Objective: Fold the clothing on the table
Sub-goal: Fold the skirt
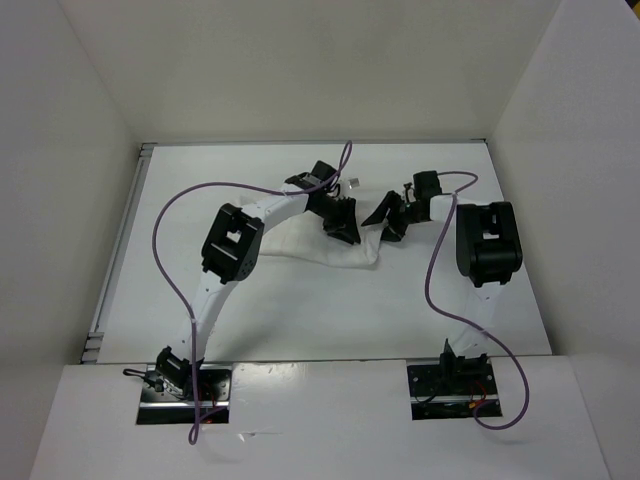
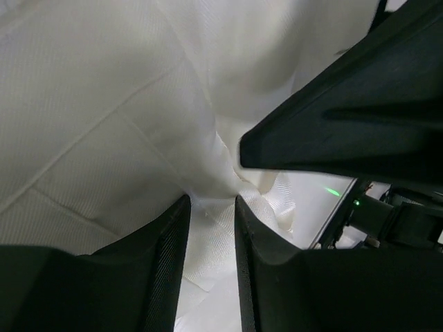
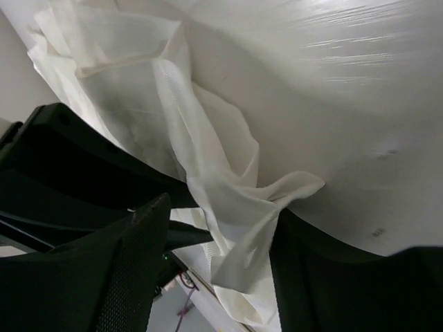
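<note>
While both arms reach over the middle of the tabletop [image 1: 300,320], the clothing [image 1: 345,258] lies bunched beneath them, one edge lifted. Left pincer [image 2: 210,207]: partly open around a gathered pinch of fabric. Right pincer [image 3: 221,235]: jaws apart around a hanging fold; contact cannot be confirmed from this angle. Step in hand: securing a two-point hold. The next move likely calls for closing both pincers firmly, then carrying the edge across evenly.

Top view was bright, evenly lit; faint soft shadows lay on the table [image 1: 300,320]. Wrist views were dimmer: the clothing [image 3: 228,200] sharp mid-frame, dark foreground blurred. Glare streaked right-wrist frame's upper right.
</note>
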Robot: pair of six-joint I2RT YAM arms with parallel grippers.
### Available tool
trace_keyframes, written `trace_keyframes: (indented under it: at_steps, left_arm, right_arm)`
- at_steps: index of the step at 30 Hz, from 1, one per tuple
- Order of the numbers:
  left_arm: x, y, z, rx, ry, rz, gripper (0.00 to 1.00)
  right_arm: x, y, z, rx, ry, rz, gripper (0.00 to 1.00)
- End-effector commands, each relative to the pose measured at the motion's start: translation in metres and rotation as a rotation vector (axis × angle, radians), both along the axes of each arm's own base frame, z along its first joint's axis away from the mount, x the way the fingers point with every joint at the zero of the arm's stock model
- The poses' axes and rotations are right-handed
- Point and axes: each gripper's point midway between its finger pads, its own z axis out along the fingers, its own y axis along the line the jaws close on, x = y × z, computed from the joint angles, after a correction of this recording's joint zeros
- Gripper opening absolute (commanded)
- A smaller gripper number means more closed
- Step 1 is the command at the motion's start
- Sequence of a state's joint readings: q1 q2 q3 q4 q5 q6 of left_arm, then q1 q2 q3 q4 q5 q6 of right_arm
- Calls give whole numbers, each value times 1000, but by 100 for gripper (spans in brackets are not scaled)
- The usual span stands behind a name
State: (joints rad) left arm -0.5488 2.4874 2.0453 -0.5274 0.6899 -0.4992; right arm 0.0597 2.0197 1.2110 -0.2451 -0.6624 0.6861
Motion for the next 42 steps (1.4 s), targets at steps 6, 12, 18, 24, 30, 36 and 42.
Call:
trace_keyframes:
  at_steps: [6,12,18,24,30,36,42]
  left_arm:
    - [-13,-5,-16,-4,43,-25,41]
    - [-9,-5,1,-14,-4,-26,41]
    - [33,58,80,79,-221,81,52]
    - [54,155,138,169,-361,252,65]
    - [39,193,101,143,-238,268,48]
    - [13,163,74,62,-159,154,18]
    - [-10,124,55,62,-104,53,0]
  right_arm:
    - [-17,32,-36,-64,66,102,46]
    - [-20,40,-48,-91,92,112,1]
    - [-18,31,-48,-131,99,94,0]
    - [-12,14,-46,-128,98,75,0]
    - [-9,6,-43,-134,97,72,0]
    - [-9,5,-45,-138,101,80,0]
    - [-9,5,-45,-138,101,80,0]
